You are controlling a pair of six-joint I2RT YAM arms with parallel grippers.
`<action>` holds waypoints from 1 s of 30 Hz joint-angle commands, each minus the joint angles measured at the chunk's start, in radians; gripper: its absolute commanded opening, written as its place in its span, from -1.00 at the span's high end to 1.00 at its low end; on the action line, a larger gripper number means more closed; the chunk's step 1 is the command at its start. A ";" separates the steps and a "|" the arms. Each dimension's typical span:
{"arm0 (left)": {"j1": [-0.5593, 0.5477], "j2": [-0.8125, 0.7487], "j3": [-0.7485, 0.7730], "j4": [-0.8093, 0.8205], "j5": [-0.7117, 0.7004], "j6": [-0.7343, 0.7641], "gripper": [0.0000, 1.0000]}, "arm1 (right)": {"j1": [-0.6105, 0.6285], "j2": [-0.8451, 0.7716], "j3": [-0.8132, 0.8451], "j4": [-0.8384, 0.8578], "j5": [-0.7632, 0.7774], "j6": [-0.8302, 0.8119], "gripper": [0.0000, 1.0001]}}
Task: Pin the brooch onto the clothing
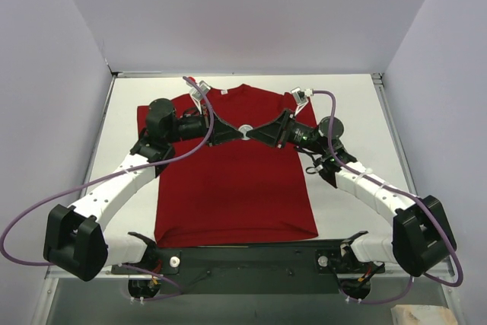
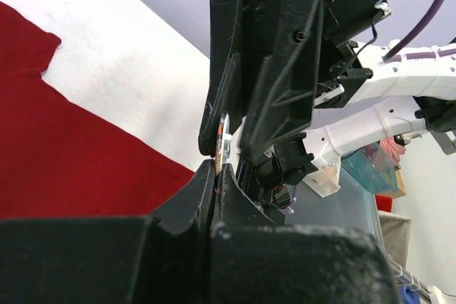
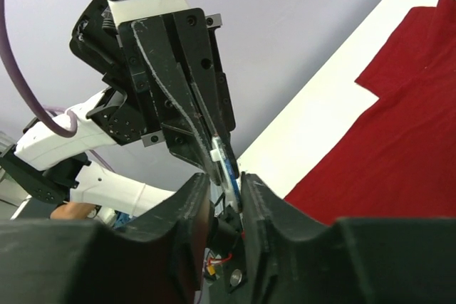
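Top view: left gripper (image 1: 234,133) and right gripper (image 1: 257,132) meet tip to tip over the chest of the clothing (image 1: 236,188), the left clamped on the brooch (image 1: 245,131), the right still closing on it. Left wrist view: brooch edge-on, own fingers at 6 o'clock, the partner's at 12. Right wrist view: likewise. Judged step: readying the pin in mid-air. The next move calls for lowering it to the cloth.
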 commanded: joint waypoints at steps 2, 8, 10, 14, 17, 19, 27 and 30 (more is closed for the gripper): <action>-0.008 -0.029 0.035 0.018 -0.001 0.025 1.00 | 0.006 0.008 0.037 0.146 -0.039 0.021 0.65; -0.017 -0.034 0.048 -0.010 0.003 0.050 1.00 | 0.004 0.019 0.045 0.144 -0.048 0.024 1.00; -0.023 -0.032 0.068 -0.048 0.002 0.079 1.00 | 0.006 0.021 0.049 0.131 -0.054 0.021 1.00; -0.063 -0.031 0.122 -0.160 -0.030 0.162 1.00 | 0.006 0.018 0.069 0.036 -0.057 -0.030 1.00; -0.092 -0.028 0.170 -0.258 -0.067 0.231 1.00 | 0.006 0.009 0.091 -0.072 -0.054 -0.074 1.00; -0.103 -0.029 0.190 -0.304 -0.090 0.264 1.00 | 0.007 0.002 0.106 -0.159 -0.039 -0.119 1.00; -0.150 -0.044 0.251 -0.426 -0.158 0.349 1.00 | 0.017 -0.007 0.173 -0.440 0.018 -0.271 1.00; -0.167 -0.052 0.259 -0.436 -0.170 0.369 1.00 | 0.020 0.001 0.190 -0.494 0.022 -0.295 1.00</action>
